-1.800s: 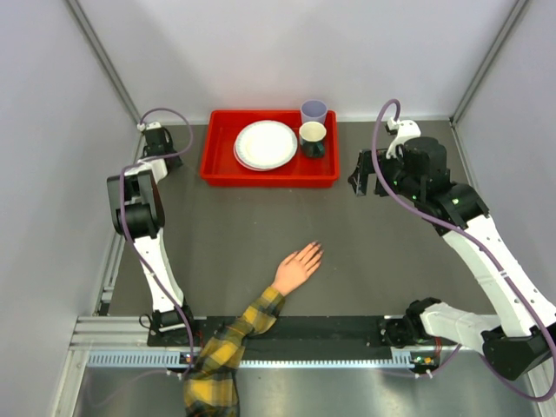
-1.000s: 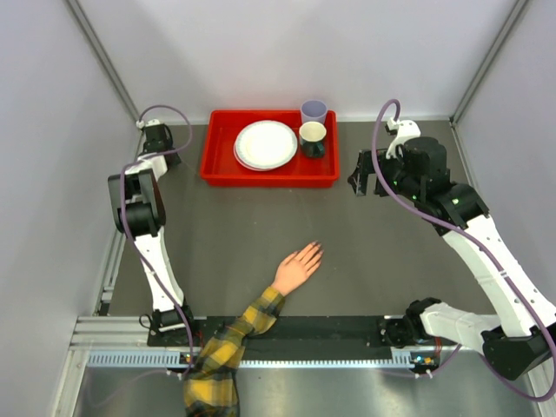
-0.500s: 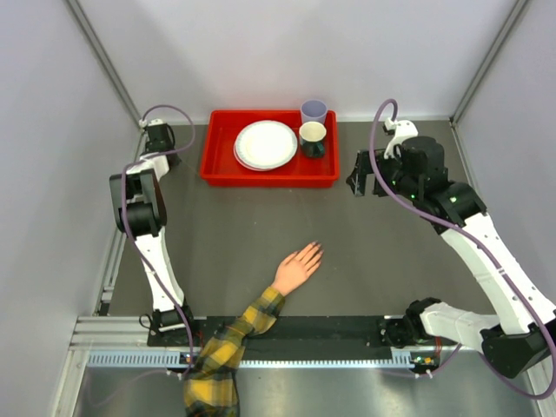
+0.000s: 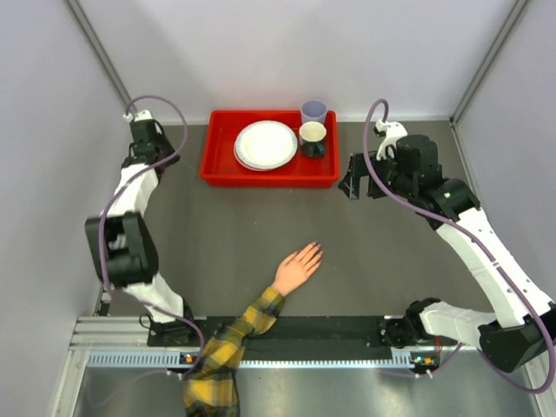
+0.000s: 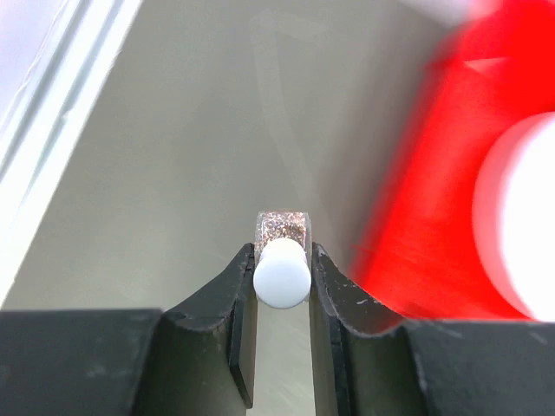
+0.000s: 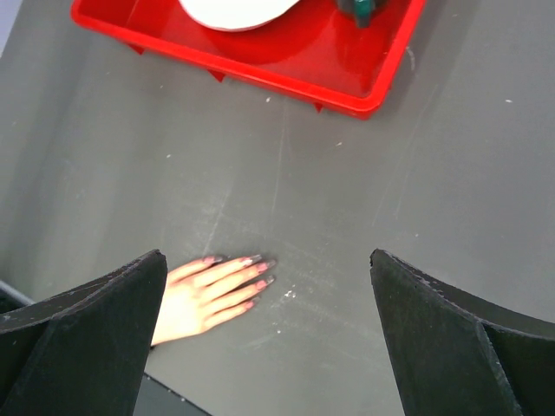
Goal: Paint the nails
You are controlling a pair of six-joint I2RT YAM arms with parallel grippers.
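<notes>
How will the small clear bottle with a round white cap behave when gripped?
Probably light: the left gripper pinches the small clear bottle by its round white cap. That cap looks smooth, so it may slip.

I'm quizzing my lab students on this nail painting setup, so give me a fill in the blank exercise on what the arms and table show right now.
1. The left jaws are shut on a small bottle with a ____ cap.
2. The right jaws stand wide ____, holding nothing.
3. The white plates sit in a ____ tray.
4. The mannequin hand lies ____ down on the table.

Missing words: white; open; red; palm.
</notes>
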